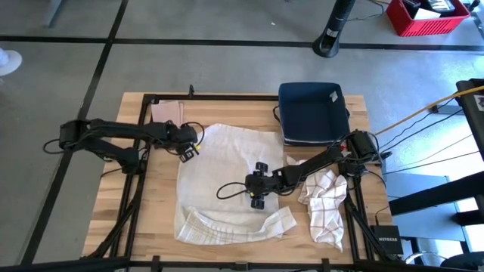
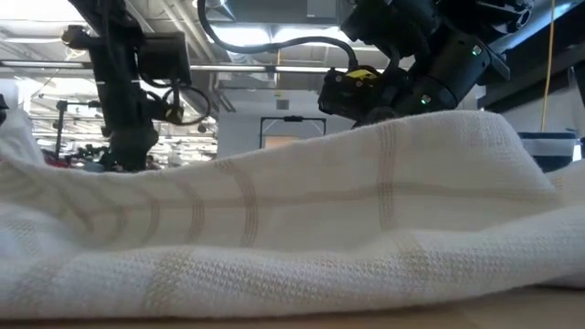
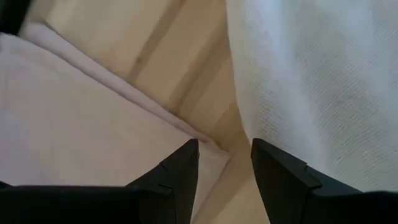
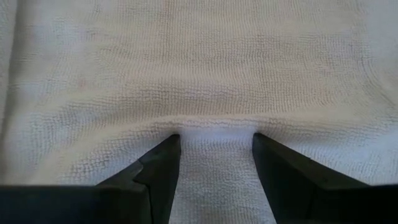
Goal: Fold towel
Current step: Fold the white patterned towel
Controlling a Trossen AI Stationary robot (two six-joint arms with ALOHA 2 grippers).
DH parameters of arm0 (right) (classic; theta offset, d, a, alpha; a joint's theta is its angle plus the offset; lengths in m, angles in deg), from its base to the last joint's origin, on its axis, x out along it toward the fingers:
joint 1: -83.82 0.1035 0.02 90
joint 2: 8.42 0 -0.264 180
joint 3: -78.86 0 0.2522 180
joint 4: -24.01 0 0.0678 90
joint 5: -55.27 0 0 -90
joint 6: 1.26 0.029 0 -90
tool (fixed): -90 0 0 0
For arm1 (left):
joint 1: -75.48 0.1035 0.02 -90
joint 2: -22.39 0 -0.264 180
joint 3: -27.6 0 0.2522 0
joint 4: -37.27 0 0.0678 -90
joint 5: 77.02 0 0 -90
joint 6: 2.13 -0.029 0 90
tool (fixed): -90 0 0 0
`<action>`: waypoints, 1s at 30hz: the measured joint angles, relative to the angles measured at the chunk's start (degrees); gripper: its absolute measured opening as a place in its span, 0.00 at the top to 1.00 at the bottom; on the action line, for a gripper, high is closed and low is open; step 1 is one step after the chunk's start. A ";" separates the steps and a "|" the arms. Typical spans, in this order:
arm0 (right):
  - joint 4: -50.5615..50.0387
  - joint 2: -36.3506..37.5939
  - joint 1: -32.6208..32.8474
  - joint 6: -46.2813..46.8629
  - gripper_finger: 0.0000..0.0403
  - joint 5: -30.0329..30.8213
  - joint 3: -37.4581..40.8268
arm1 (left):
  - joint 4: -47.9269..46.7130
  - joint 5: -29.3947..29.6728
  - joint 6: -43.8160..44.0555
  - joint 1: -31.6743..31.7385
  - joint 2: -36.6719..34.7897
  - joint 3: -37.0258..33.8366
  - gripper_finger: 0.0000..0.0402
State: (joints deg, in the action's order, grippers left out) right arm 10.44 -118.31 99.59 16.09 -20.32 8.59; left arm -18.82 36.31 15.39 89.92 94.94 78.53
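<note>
A white towel (image 1: 227,177) lies spread on the wooden table, and its near edge (image 1: 234,225) is bunched into a roll that fills the low view (image 2: 292,219). My right gripper (image 1: 259,190) stands open on the towel's middle (image 4: 214,93). My left gripper (image 1: 189,148) is open beside the towel's far left corner. In its wrist view the left gripper (image 3: 224,158) hangs over bare wood between the towel's edge (image 3: 311,81) and a pink cloth (image 3: 74,124), with nothing between its fingers. My right gripper sets its two open fingertips (image 4: 171,146) on the flat middle of the towel (image 4: 214,127), coming down at a slant from the table's right. A low ridge of cloth runs across just ahead of the tips. The towel stays flat on the table.
A folded pink cloth (image 1: 168,112) lies at the far left. A dark blue tray (image 1: 314,113) stands at the far right. A crumpled checked cloth (image 1: 325,205) lies near the right edge. A black frame (image 1: 144,159) borders the table.
</note>
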 joint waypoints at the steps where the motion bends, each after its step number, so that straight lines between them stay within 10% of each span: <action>1: -0.01 0.00 0.00 0.00 0.49 0.00 0.00 | -0.02 -0.16 -0.12 0.26 0.80 -0.02 0.65; 30: -0.17 0.09 0.02 0.35 0.49 -0.98 0.00 | 29.92 -18.04 -4.56 -11.50 15.21 2.14 0.65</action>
State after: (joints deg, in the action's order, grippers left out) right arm 10.27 -118.22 99.61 16.44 -21.30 8.59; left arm 11.10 18.27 10.83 78.42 110.15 80.67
